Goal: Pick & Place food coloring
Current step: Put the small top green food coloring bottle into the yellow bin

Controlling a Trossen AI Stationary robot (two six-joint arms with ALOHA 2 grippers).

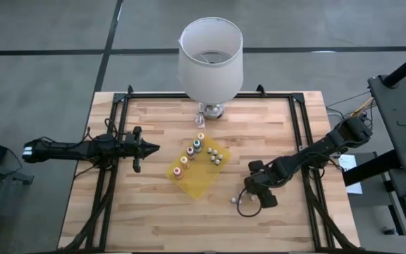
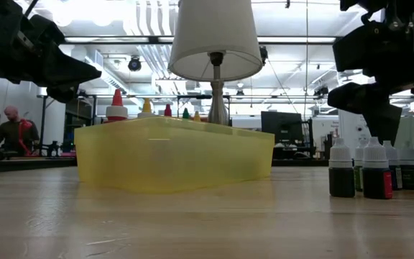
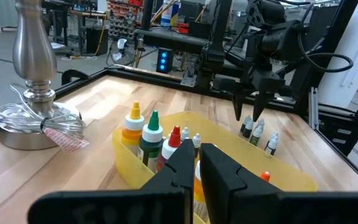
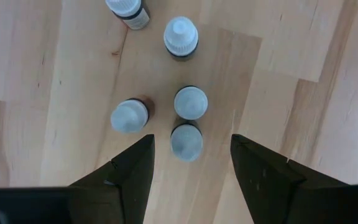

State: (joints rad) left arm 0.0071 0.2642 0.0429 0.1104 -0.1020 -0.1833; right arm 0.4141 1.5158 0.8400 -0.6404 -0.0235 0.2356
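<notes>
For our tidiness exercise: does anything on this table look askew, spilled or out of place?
The yellow tray lies diagonal to the table edges. A cluster of white-capped bottles stands outside it, upright; nothing spilled.

Even, bright overhead light; table point(image 1: 154, 212) evenly lit in the high view, shadows soft and short. Low view strongly backlit: ceiling strip lights glare behind the lamp shade point(image 2: 215, 39), arms read as near-black silhouettes, tray point(image 2: 171, 155) glows translucent yellow, near tabletop soft with blur. Left wrist view: own fingers point(image 3: 191, 171) blurred, background room sharp enough, lamp base point(image 3: 33, 81) shows bright highlights. Right wrist view: white bottle caps point(image 4: 190, 102) slightly soft, faint shadows beside them.
</notes>
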